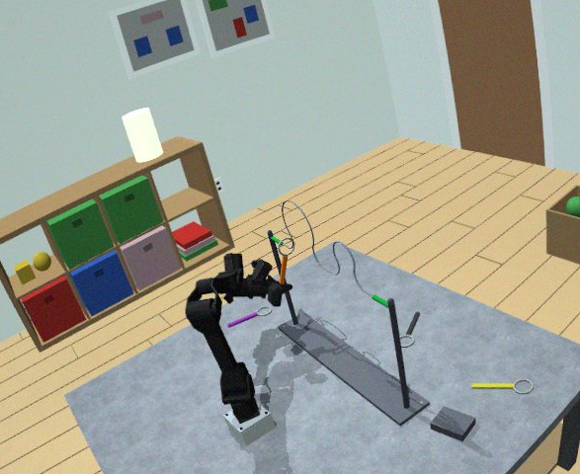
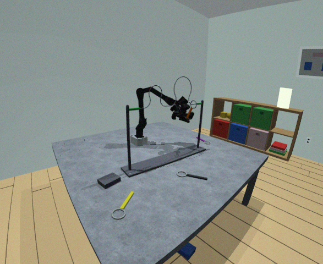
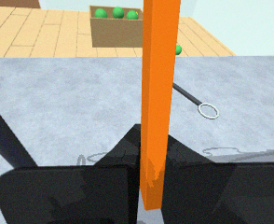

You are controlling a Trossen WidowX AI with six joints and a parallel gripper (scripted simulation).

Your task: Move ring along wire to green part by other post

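My gripper (image 1: 279, 293) (image 2: 187, 115) (image 3: 143, 130) is shut on the lower end of the orange handle (image 1: 283, 270) (image 2: 189, 113) (image 3: 157, 93), which stands nearly upright. The ring (image 1: 286, 246) (image 2: 193, 104) at its top sits around the wire at the inner end of the green part (image 1: 276, 238) (image 2: 198, 103), beside the post (image 1: 289, 306) (image 2: 200, 125) nearer the shelf. The thin grey wire (image 1: 292, 203) (image 2: 182, 78) loops from there to the other green part (image 1: 379, 299) (image 2: 132, 108) on the second post (image 1: 398, 352) (image 2: 128, 136). The ring is out of the wrist view.
The posts stand on a dark base board (image 1: 351, 372) (image 2: 161, 160). Spare rings lie on the table: purple-handled (image 1: 246, 318) (image 2: 201, 139), black-handled (image 1: 411, 326) (image 2: 192, 176) (image 3: 207, 110), yellow-handled (image 1: 494, 386) (image 2: 126, 199). A dark block (image 1: 452, 423) (image 2: 108, 180) lies by the board's end.
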